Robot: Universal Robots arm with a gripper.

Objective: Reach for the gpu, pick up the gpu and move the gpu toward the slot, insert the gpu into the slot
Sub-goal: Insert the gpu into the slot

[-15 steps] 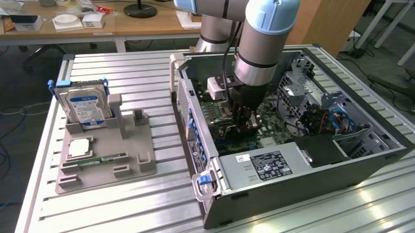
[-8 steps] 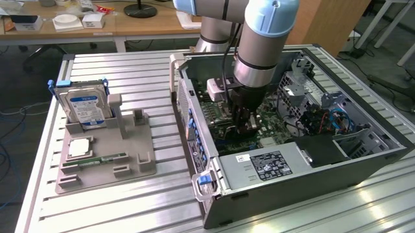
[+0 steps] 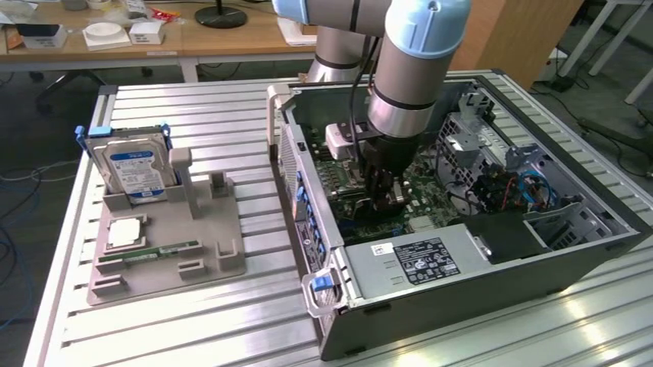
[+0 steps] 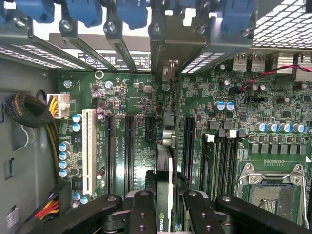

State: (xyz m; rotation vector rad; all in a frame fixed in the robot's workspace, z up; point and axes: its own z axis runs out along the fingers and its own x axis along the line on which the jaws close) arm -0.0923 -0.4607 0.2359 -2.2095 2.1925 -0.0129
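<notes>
GPU is held edge-on between the gripper fingers, low centre of the wrist frame, w/ a logo visible on its near edge and its silver bracket end pointing up-frame toward the rear bracket openings of the case. Gripper: closed narrow on the card, black fingers pressing both faces. In the exterior view the gripper sits deep inside the open PC case, centre of frame, arm vertical above the motherboard; the card itself is hard to make out there. Card hangs over the board btwn the long black slots at centre-left and the slot just right of it; whether its lower edge has entered a slot cannot be told, as the card hides the contact line. Judgement: step in hand is insertion. To do it well, keep the card plumb and parallel to the slot along its full length, line the bracket tab up w/ the rear opening, and press straight down w/o twist; any tilt risks jamming one end. Memory slots and CPU socket lie right of centre, clear of the card. Outside the case, frame left of the exterior view, the grey fixture tray carries the hard drive upright and a memory stick lying flat.
</notes>
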